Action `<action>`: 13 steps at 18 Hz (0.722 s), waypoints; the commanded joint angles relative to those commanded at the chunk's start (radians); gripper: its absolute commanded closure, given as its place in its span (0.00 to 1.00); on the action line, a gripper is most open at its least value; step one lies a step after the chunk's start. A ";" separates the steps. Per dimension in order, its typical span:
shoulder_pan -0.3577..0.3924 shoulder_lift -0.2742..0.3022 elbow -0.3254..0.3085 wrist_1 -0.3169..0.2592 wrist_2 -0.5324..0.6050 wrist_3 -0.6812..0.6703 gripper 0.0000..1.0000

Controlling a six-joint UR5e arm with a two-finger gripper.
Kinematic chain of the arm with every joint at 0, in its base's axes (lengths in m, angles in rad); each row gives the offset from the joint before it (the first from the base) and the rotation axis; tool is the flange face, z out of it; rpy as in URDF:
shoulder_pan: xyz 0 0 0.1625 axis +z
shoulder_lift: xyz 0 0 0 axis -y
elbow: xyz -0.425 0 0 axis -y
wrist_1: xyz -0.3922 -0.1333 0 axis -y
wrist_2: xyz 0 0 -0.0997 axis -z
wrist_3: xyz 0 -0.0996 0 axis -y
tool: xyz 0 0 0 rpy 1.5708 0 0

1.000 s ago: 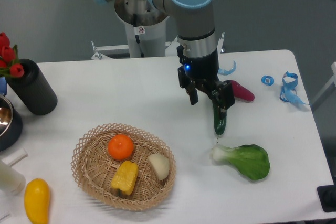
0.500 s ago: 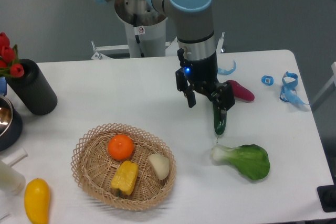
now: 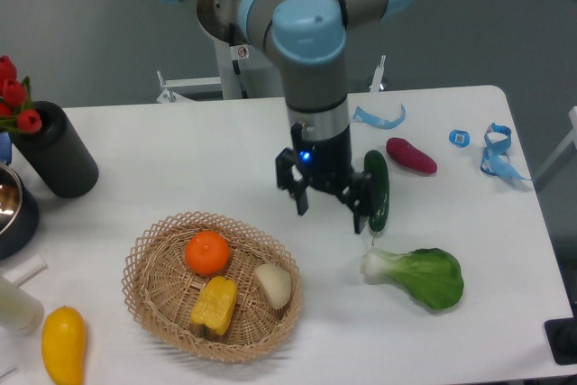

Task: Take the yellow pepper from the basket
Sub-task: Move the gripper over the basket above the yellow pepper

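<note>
The yellow pepper (image 3: 215,305) lies in the round wicker basket (image 3: 153,250) at the front left of the table, beside a round orange (image 3: 208,252) and a pale cream piece (image 3: 274,285). My gripper (image 3: 331,213) hangs open and empty above the table, just beyond the basket's far right rim, up and to the right of the pepper. Its two dark fingers (image 3: 301,201) point down.
A dark green cucumber (image 3: 377,188) lies just right of the gripper. A bok choy (image 3: 418,277) lies front right, a purple eggplant (image 3: 410,155) behind it. A smooth yellow fruit (image 3: 63,343) lies front left. A black cylinder (image 3: 56,151) with red tulips stands left.
The gripper has moved left and toward the basket, away from the cucumber, which now shows more. It stays open and empty.
</note>
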 joint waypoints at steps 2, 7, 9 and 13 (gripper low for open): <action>-0.017 -0.014 0.003 0.000 0.000 -0.060 0.00; -0.078 -0.075 0.028 0.003 -0.002 -0.183 0.00; -0.110 -0.100 0.026 0.017 -0.003 -0.186 0.00; -0.141 -0.147 0.026 0.023 -0.003 -0.223 0.00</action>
